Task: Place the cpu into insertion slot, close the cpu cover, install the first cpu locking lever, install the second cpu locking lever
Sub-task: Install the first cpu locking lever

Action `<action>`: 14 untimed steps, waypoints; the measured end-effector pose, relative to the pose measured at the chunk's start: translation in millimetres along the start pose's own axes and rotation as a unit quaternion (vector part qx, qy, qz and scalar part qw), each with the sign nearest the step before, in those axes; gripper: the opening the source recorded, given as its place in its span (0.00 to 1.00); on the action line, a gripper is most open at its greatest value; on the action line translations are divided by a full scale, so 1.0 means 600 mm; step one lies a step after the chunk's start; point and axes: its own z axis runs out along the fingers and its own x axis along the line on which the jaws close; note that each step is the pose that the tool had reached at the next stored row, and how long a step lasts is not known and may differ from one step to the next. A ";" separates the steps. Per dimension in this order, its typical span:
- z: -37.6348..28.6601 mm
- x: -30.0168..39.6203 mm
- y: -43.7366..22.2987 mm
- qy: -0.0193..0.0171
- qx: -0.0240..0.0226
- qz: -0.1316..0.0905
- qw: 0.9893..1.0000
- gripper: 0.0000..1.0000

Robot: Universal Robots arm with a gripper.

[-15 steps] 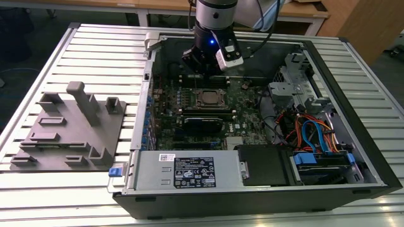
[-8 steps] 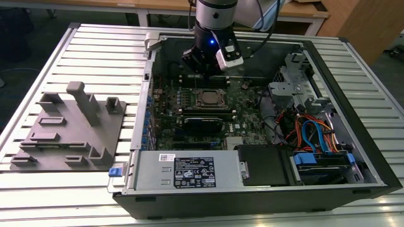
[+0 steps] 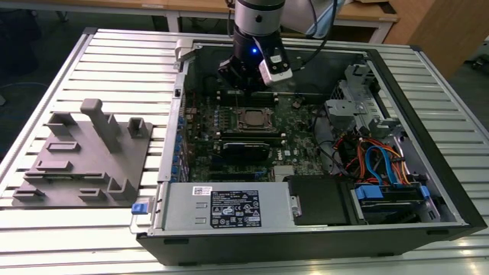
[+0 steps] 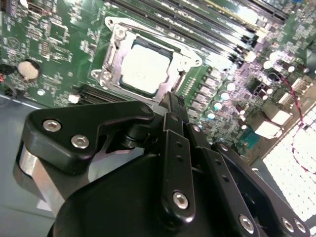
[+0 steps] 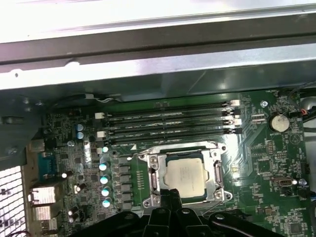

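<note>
One gripper (image 4: 172,99) near one cpu (image 4: 144,69), one cpu cover (image 4: 118,34).

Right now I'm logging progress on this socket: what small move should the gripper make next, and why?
Probably ease the shut gripper down beside the cpu cover: the cpu already lies seated under that lowered cover, so locking it down seems next.
</note>
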 end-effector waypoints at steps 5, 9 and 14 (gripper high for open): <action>0.002 0.010 -0.001 0.000 0.000 -0.006 1.000 0.10; 0.003 0.016 -0.002 -0.001 0.000 -0.007 1.000 0.10; 0.003 0.016 -0.002 -0.001 0.000 -0.008 1.000 0.10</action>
